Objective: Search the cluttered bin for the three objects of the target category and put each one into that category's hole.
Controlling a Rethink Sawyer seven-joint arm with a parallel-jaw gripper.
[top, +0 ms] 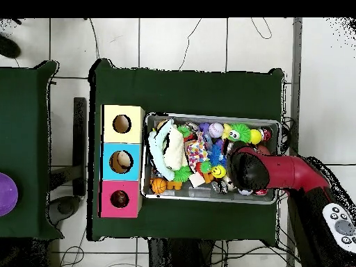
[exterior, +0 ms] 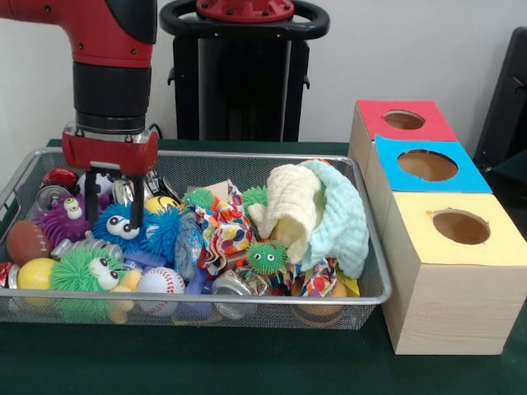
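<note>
Overhead, the red gripper (exterior: 114, 208) hung with fingers spread wide, empty, above a blue fuzzy googly-eyed ball (exterior: 125, 226) in the silver wire-mesh bin (exterior: 372, 290) crowded with toys, well apart from the red-topped box's round hole (exterior: 404, 120).

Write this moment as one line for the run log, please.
gripper: open, inside bin, over blue fuzzy toy | red box hole: nothing visible
</note>
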